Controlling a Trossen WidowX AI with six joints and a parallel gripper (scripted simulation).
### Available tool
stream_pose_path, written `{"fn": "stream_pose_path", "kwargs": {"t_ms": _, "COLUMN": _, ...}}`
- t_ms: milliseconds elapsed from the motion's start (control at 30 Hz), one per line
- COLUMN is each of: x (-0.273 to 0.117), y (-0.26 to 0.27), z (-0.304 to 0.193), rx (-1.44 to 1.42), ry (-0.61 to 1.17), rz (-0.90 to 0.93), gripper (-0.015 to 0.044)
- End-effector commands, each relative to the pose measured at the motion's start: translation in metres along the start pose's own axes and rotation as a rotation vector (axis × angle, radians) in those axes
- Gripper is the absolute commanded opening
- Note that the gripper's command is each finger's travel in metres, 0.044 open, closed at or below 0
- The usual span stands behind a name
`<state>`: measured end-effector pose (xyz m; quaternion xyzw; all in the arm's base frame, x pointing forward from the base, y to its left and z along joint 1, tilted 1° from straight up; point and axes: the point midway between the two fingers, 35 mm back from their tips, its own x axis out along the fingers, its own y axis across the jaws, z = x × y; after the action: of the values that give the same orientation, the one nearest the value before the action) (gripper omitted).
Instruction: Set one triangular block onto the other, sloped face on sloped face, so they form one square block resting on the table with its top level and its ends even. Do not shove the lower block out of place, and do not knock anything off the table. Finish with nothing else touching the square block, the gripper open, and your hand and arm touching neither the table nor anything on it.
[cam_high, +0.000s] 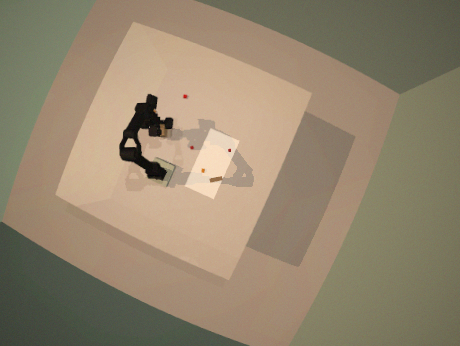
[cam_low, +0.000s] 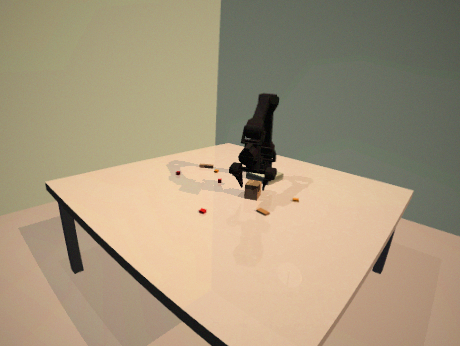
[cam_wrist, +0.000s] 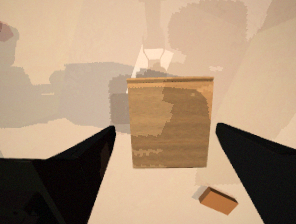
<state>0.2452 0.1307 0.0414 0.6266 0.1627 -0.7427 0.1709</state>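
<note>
- A broad pale table is being seen whole from above (in the exterior view, its nearest corner is being cut off); one is being counted.
- One black arm is being carried on one grey-green base plate, and is being bent out over the table.
- One gripper is being held wide open around the wooden block, nothing being gripped; on each side a gap is being left between finger and wood (the wrist view is showing both). Whether the table is being touched by the fingertips cannot be told.
- One squarish wooden block, the task's thing, is being supported on the table between the spread fingers. A thin strip is being shown along its far top edge in the wrist view (whether the two triangular pieces are being matched evenly at their ends cannot be told).
- Two small brown slats are being counted: one is being seen well apart from the block, the other near it.
- Three little red pieces are being counted: one, a second and a third, all being kept apart from the block.
- Two tiny orange pieces are being counted: one near the first slat, another off to the block's side (from above, it is being hidden).
- No brand, label or writing is being made readable anywhere.
</note>
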Motion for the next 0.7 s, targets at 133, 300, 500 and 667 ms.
{"fn": "stream_pose_path", "kwargs": {"t_ms": 133, "x": -0.065, "y": 0.000, "z": -0.006, "rx": 0.000, "ry": 0.004, "rz": 0.000, "gripper": 0.0440}}
{"fn": "stream_pose_path", "kwargs": {"t_ms": 300, "x": -0.110, "y": 0.000, "z": 0.000, "rx": 0.000, "ry": 0.004, "rz": 0.000, "gripper": 0.0440}}
{"fn": "stream_pose_path", "kwargs": {"t_ms": 500, "x": -0.103, "y": 0.000, "z": -0.003, "rx": 0.004, "ry": 0.018, "rz": -0.001, "gripper": 0.0440}}
{"fn": "stream_pose_path", "kwargs": {"t_ms": 667, "x": -0.103, "y": 0.000, "z": -0.003, "rx": 0.004, "ry": 0.018, "rz": -0.001, "gripper": 0.0440}}
